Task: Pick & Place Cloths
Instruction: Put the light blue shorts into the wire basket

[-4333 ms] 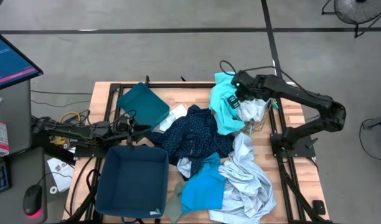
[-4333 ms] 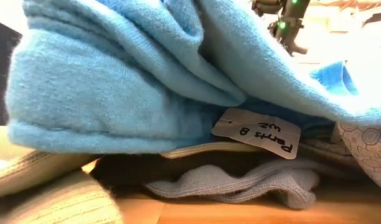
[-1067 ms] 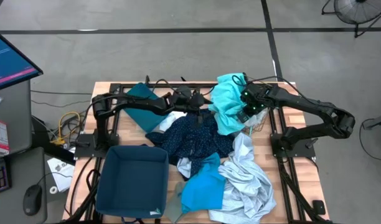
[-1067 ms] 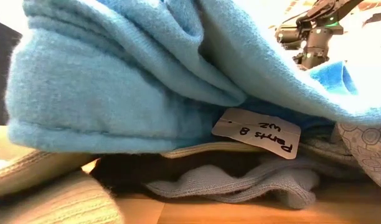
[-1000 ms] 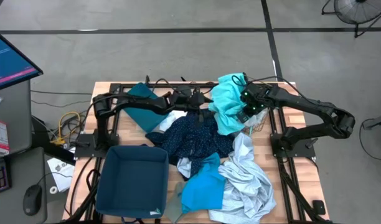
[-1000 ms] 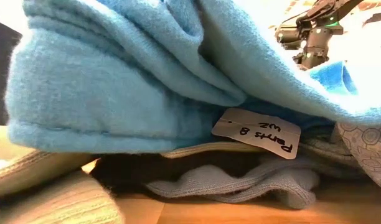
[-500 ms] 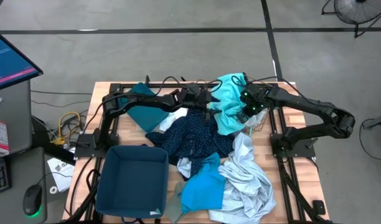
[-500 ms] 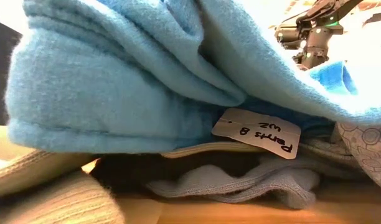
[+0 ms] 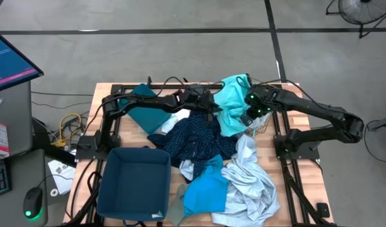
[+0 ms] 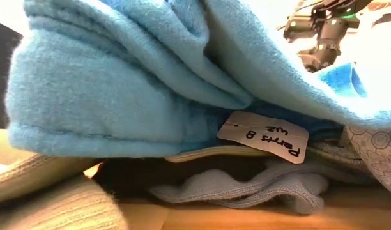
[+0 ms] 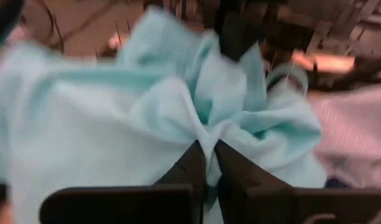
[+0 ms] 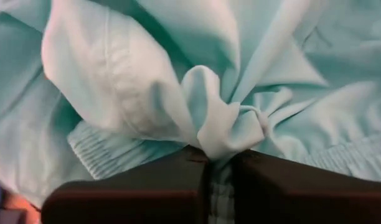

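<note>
Between my two pincers hangs the turquoise-and-white cloth [image 9: 229, 101]; left pincer [image 11: 207, 163] and right pincer [image 12: 220, 163] both pinch it. Pulling apart might rip it or slip.

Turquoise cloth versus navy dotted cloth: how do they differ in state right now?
The turquoise cloth is pinched by both the left gripper and the right gripper; the navy cloth is held by neither. The turquoise one sits bunched at the table's far side between the arms; the navy one lies spread in the middle of the pile. Turquoise is plain and bright, navy dark with tiny dots. Both are soft garments, and neither is in the bin.
</note>
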Available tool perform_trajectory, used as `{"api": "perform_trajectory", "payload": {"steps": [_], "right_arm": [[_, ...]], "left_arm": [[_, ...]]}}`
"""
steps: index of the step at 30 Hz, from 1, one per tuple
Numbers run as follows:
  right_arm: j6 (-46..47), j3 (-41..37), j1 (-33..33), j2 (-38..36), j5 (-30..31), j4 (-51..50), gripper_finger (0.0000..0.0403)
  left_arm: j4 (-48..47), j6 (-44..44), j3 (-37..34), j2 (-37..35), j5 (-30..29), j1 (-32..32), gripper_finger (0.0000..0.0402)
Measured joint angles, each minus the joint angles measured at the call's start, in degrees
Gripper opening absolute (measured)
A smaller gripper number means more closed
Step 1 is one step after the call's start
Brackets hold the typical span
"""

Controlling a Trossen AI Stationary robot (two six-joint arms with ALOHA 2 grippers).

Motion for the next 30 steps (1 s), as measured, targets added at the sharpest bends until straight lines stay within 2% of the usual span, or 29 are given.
{"api": "perform_trajectory", "payload": {"steps": [6, 10, 14, 18, 21, 24, 30], "right_arm": [[0.4, 3.5, -0.1, -5.8, 0.1, 0.2, 0.0048], [-1.3, 7.3, 0.0, -9.7, 0.1, 0.3, 0.0089], [-5.4, 10.4, 1.2, -13.6, 0.1, 1.6, 0.0153], [-10.7, 10.7, 3.4, -16.5, 0.1, 4.5, 0.0235], [-13.5, 10.7, 4.8, -16.4, 0.0, 5.1, 0.0289], [-16.1, 10.6, 6.2, -14.6, 0.0, 7.5, 0.0325], [-22.0, 10.6, 7.0, -10.4, -0.3, 15.0, 0.0351]], "left_arm": [[0.0, 1.9, 2.7, -5.7, -1.8, -2.1, 0.0001], [0.2, 3.3, 5.9, -7.0, -2.5, -2.6, 0.0], [0.1, 3.3, 8.8, -6.4, -2.7, -2.1, 0.0], [-0.1, 3.3, 11.6, -5.9, -2.2, -1.5, 0.0], [0.0, 3.1, 13.9, -5.5, -1.0, -1.2, 0.0], [0.6, 3.0, 15.8, -5.1, 0.7, -1.1, 0.0], [-0.6, 1.6, 16.2, -4.9, 3.9, -1.2, 0.0]]}}
